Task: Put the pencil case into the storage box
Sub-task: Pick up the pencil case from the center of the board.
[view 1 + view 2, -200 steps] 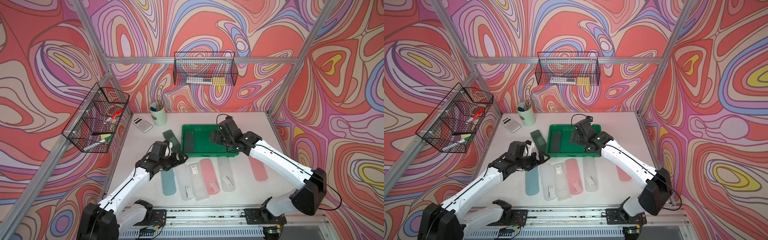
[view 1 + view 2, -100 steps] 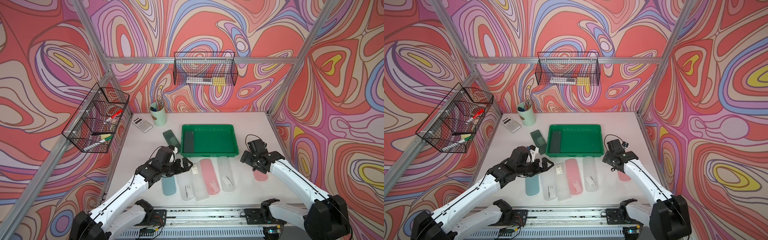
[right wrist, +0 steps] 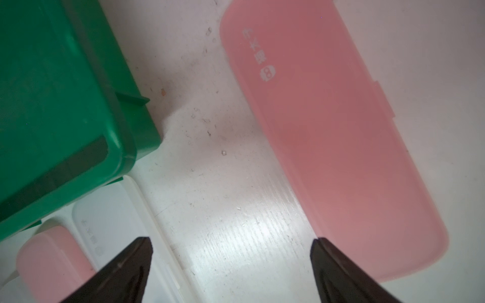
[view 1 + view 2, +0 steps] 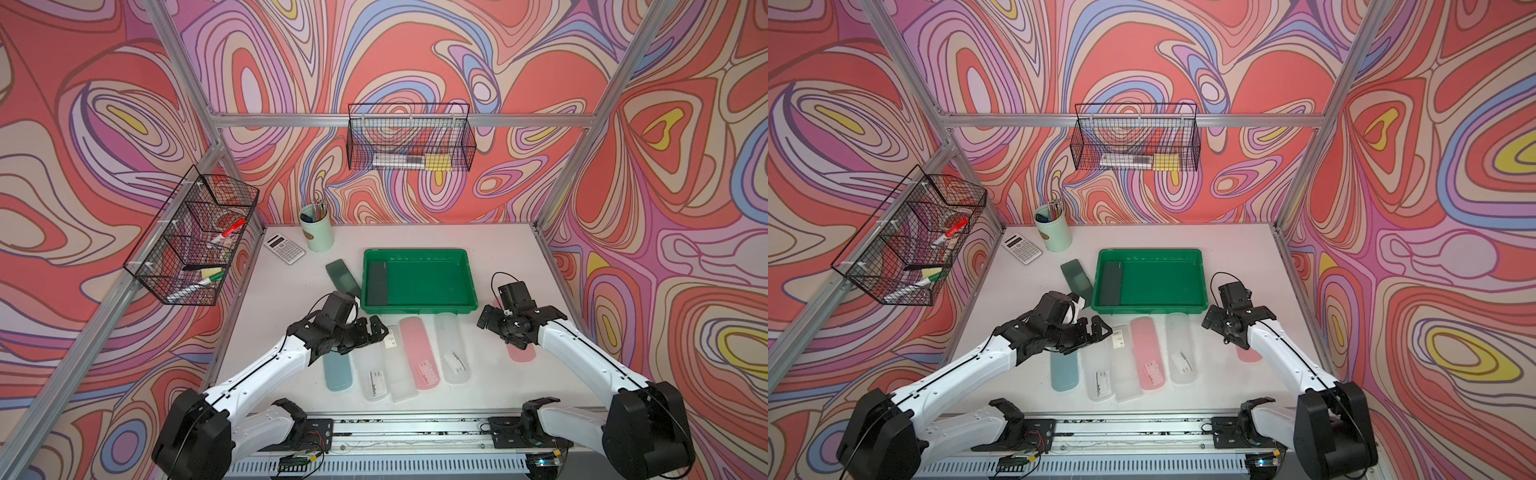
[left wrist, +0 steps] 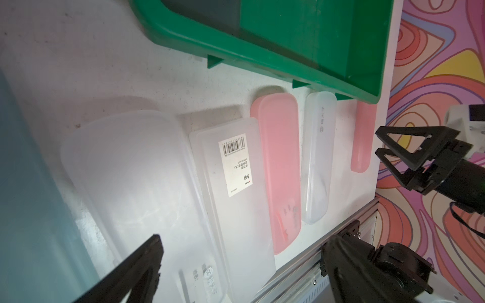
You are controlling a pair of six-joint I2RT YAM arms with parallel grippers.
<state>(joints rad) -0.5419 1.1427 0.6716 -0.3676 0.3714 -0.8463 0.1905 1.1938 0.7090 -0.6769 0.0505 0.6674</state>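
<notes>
The pink pencil case (image 3: 328, 136) lies flat on the white table (image 4: 498, 257), just off the right near corner of the storage box (image 4: 417, 252) and apart from it. It looks like thin, stiff, translucent plastic: probably light, smooth and apt to skid. The best hold is likely across its narrow width near mid-length, on the two long edges and clear of the small clasp tab (image 3: 383, 99).

The right gripper (image 3: 231, 240) hovers beside it with its jaws spread and nothing between them. One dark pencil case (image 4: 377, 284) already sits along the box's left wall, and another dark one (image 4: 343, 277) lies outside that wall. A row of teal, clear and pink cases (image 4: 417, 357) lies along the box's near side. The left gripper (image 4: 376, 330) hangs over that row, also spread and empty.
</notes>
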